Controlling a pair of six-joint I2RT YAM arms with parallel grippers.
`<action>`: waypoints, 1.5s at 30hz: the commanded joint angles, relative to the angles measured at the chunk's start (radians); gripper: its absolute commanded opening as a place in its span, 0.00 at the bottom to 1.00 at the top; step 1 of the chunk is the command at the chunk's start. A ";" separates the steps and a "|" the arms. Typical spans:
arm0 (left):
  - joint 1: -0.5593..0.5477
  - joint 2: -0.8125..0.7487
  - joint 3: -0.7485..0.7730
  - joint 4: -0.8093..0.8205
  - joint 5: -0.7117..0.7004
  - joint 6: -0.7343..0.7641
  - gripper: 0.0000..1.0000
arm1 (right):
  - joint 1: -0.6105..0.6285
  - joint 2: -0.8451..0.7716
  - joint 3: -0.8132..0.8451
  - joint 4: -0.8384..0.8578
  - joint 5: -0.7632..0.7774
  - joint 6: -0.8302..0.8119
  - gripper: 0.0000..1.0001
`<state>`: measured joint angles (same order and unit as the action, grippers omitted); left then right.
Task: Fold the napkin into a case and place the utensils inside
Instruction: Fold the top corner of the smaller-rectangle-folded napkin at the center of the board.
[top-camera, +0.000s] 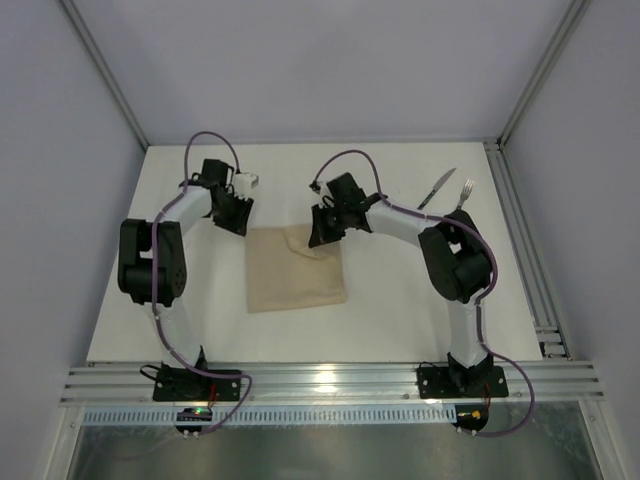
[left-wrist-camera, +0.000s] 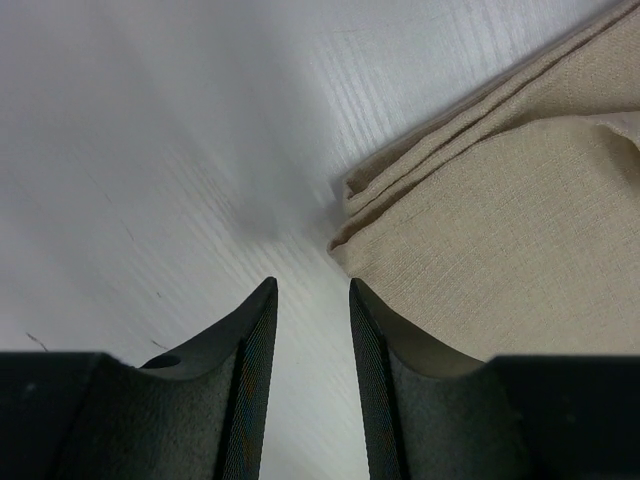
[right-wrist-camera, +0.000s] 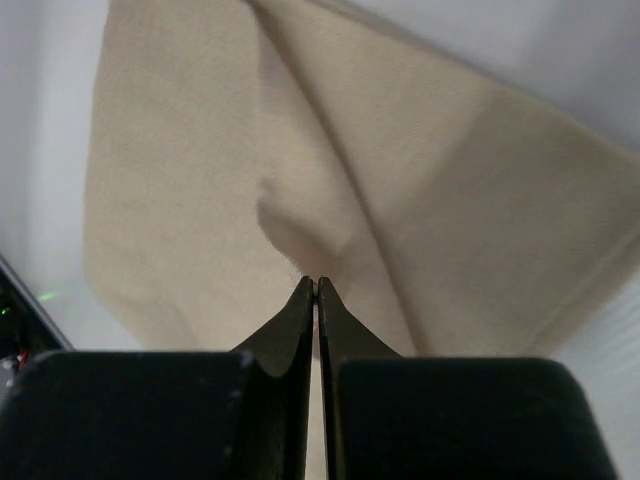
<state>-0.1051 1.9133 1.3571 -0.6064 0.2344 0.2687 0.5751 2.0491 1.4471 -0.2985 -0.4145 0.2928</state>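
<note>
The beige napkin (top-camera: 295, 275) lies folded in the middle of the white table (top-camera: 390, 310). My right gripper (top-camera: 320, 236) is at the napkin's far right corner, shut on the cloth. The right wrist view shows the napkin (right-wrist-camera: 180, 180) drawn up into a peak at the closed tips of the right gripper (right-wrist-camera: 316, 283). My left gripper (top-camera: 238, 224) hovers by the far left corner. In its wrist view the left gripper (left-wrist-camera: 312, 290) is open over bare table, and the layered corner of the napkin (left-wrist-camera: 500, 230) lies just ahead to the right. The knife (top-camera: 437, 188) and fork (top-camera: 463, 192) lie side by side at the back right.
An aluminium rail (top-camera: 520, 240) runs along the table's right side and another rail (top-camera: 330, 380) crosses the front, where both arm bases stand. Pale enclosure walls close off the back and sides.
</note>
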 joint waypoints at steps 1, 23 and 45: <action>0.015 -0.062 0.010 -0.030 -0.009 -0.002 0.38 | 0.074 -0.061 -0.024 0.070 -0.058 0.054 0.04; 0.027 -0.030 -0.044 -0.010 0.022 -0.008 0.36 | 0.344 0.057 0.139 -0.053 -0.144 0.134 0.04; 0.028 -0.010 -0.010 -0.026 0.019 -0.011 0.36 | 0.362 0.175 0.234 -0.019 -0.266 0.175 0.15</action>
<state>-0.0799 1.9099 1.3067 -0.6395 0.2462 0.2649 0.9298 2.2131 1.6241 -0.3443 -0.6086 0.4606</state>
